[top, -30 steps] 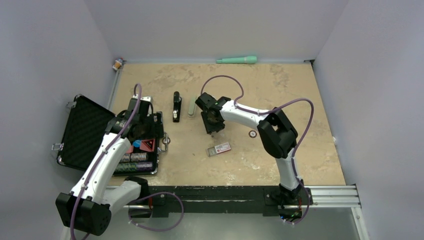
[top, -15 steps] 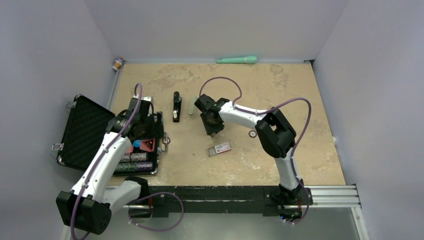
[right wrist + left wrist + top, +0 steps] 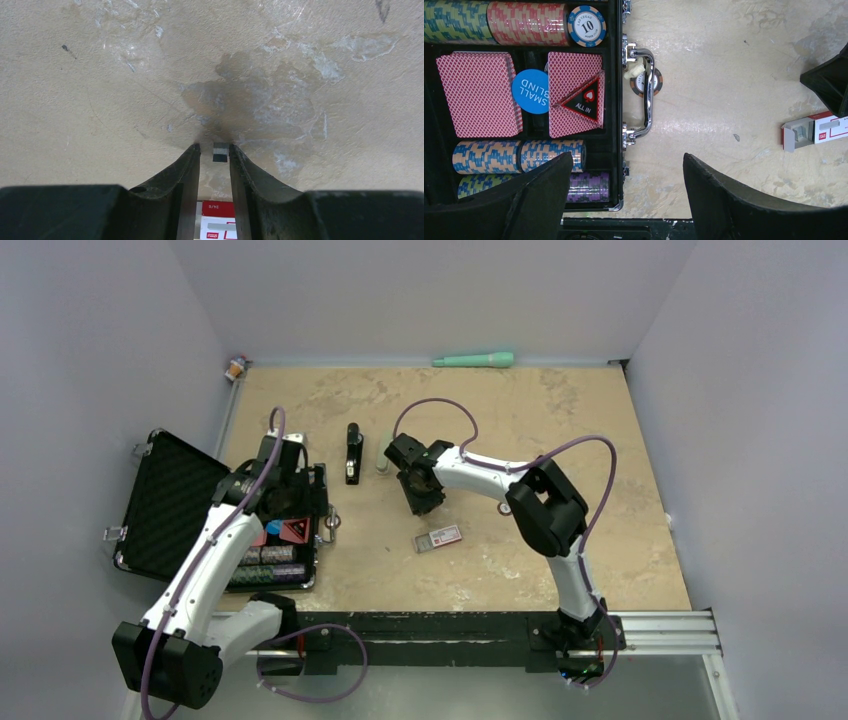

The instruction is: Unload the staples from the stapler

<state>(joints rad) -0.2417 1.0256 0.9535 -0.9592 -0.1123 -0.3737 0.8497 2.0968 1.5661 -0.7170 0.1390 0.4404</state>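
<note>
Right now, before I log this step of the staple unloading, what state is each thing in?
stapler, lying on the table, untouched.
staples, between the right gripper's fingertips, a gap on one side.
right gripper, narrowly open around the staples.
left gripper, wide open, empty, above the poker case's edge.
poker case, open, lid laid back.
staple box, lying flat on the table.

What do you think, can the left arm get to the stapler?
Probably yes. The left gripper hangs open over the edge of the case, and the stapler lies on bare table just beyond it, with nothing between. The right gripper is off to the stapler's other side, not over it.
</note>
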